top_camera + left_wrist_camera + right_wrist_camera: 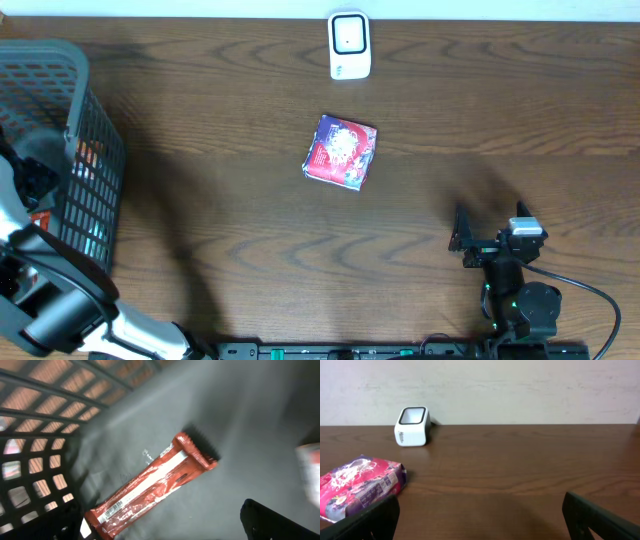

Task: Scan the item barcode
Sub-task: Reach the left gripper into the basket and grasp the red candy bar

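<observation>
Snack bar [150, 485] in a red wrapper is lying flat on the floor of the grey basket [40, 435]. Its long axis is running from lower left to upper right in the left wrist view, with one crimped end pointing up-right. The left gripper [160, 516] is hovering over it, fingers spread wide and holding nothing. The right gripper [481, 502] is gaping empty above the table [500, 120], facing a pink-purple packet [341, 152] and, well beyond it, a white scanner [349, 45]. A barcode is showing near the bar's lower end, but its print is too small to read.
</observation>
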Motion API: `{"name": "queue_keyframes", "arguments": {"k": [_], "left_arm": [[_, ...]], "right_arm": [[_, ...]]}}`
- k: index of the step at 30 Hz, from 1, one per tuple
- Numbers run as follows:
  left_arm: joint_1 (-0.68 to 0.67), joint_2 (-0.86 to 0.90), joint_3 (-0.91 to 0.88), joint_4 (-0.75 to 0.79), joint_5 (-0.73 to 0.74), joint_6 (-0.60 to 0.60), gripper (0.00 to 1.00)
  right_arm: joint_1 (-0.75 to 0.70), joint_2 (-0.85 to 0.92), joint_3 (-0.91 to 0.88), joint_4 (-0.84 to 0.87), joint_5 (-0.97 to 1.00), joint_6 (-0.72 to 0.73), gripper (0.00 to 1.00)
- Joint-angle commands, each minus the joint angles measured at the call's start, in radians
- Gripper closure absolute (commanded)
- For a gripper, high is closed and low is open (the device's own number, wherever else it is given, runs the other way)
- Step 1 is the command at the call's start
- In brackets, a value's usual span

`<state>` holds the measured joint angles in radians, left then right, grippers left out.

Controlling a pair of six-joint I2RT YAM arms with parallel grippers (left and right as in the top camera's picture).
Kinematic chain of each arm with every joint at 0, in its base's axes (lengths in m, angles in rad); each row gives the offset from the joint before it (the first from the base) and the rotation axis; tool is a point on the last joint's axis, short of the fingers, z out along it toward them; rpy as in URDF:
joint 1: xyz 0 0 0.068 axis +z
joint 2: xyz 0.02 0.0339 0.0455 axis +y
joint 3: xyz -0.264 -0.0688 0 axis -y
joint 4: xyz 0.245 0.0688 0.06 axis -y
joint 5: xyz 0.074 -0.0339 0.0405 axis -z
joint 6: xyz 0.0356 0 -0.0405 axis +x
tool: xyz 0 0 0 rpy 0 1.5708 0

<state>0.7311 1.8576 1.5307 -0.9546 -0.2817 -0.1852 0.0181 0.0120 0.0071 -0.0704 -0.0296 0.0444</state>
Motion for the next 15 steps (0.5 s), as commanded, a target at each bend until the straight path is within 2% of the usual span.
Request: {"name": "queue_keyframes", "arguments": {"k": [1,4,15], "left_arm": [[0.046,0.065,0.01,-0.025,0.086,0.093,0.01],[0.08,0.113,0.01,-0.052,0.209,0.195,0.02],[0.148,0.164,-0.027,-0.074,0.22,0.2,0.02]], "right_arm": [[0.014,-0.005,-0.002,-0.004,-0.005,0.011,0.01],[0.014,-0.005,-0.002,-0.004,-0.005,0.011,0.01],[0.014,-0.005,-0.002,-0.004,-0.005,0.011,0.01]]}}
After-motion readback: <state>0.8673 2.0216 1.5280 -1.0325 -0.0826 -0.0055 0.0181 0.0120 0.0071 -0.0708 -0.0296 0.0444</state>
